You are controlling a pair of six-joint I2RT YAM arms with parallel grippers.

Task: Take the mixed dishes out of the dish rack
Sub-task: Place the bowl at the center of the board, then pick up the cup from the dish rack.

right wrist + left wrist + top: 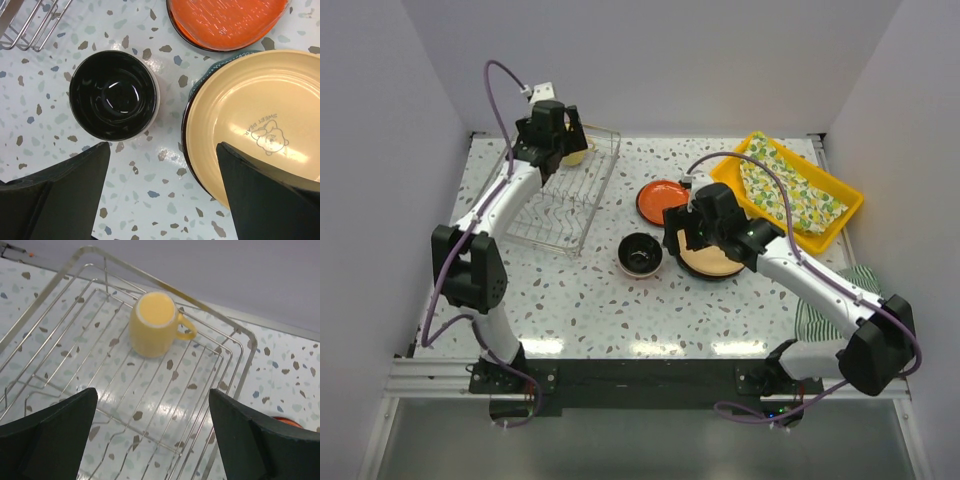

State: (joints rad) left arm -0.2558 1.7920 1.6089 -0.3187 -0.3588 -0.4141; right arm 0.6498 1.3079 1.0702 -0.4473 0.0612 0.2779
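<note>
The dish rack point(563, 212) stands at the back left, a silvery wire basket. A cream-yellow handled mug point(152, 324) stands upside down in its far corner point(578, 153). My left gripper point(152, 427) hangs open above the rack's wires point(215, 310), short of the mug, with nothing between its fingers. On the table in the middle sit a black bowl point(113, 95), an orange plate point(227, 22) and a dark-rimmed plate with a cream face point(250, 115). My right gripper point(162, 187) is open over the cream plate's rim, next to the bowl, holding nothing.
A yellow rectangular tray point(820, 240) with a lemon-print cloth lies at the back right. A green striped towel point(832, 300) lies under my right arm near the right edge. Grey walls close in the table on three sides.
</note>
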